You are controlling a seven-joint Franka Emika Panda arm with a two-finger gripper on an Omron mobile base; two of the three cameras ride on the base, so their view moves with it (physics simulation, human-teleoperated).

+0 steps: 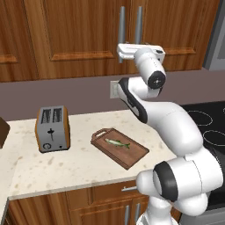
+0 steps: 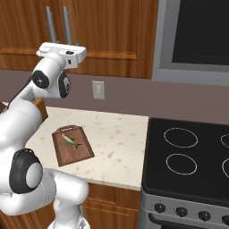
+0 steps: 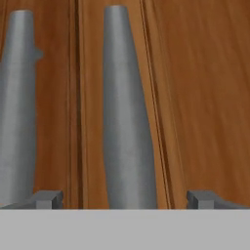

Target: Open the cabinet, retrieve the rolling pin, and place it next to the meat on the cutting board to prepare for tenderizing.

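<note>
The reddish-brown cabinet point(image 1: 79, 30) above the counter has both doors closed, so the rolling pin is hidden. Its two long silver bar handles point(image 1: 139, 22) run side by side at the door seam. My gripper point(image 3: 124, 199) is open right at the doors, with one handle point(image 3: 124, 122) standing between its fingertips point(image 3: 49, 199) and the other handle point(image 3: 17, 107) off to the side. The white hand point(image 1: 132, 49) sits at the handles' lower ends. Below on the counter lies the cutting board point(image 1: 132, 156) with the meat point(image 1: 117, 143), a small fish-shaped piece, on it.
A silver-and-wood toaster point(image 1: 52, 128) stands left of the board on the pale counter point(image 1: 66, 167). A black stovetop point(image 2: 188, 156) lies to the right, with a microwave point(image 2: 197, 36) above it. A wall outlet point(image 2: 98, 89) is behind the counter.
</note>
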